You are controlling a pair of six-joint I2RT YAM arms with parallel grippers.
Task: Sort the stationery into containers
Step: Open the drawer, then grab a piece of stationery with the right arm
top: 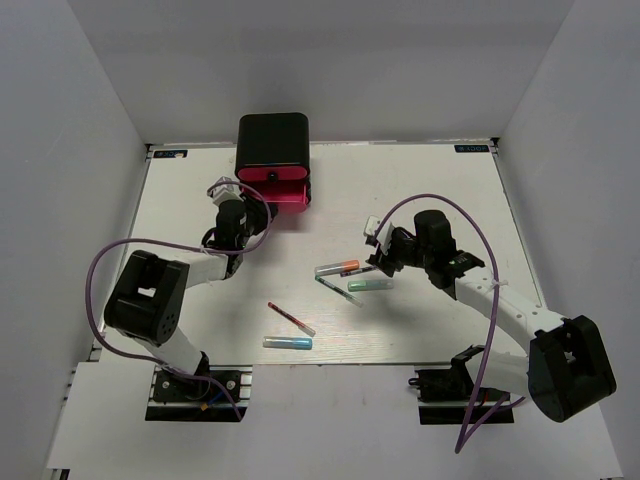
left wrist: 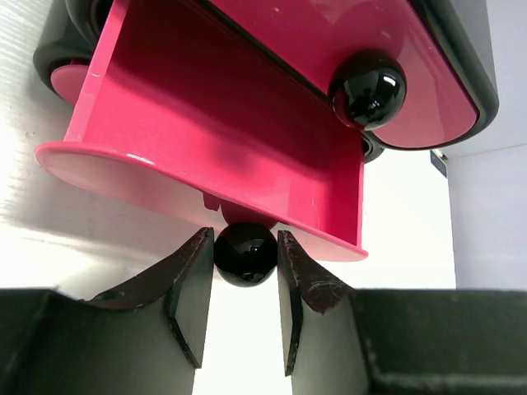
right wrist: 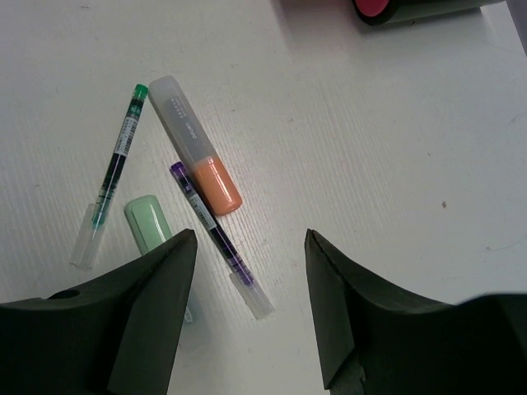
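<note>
Left pincer (left wrist: 244, 244) around drawer knob (left wrist: 244, 258)

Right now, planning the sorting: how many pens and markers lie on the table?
6. Four cluster by the right gripper: orange marker, green pen, purple pen, mint marker. Red pen and blue marker lie apart, toward the left arm. Others may be hidden.

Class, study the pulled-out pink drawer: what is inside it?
The open drawer shows a bare pink floor with nothing on it. Its rear is covered by the closed drawer above, so unseen.
</note>
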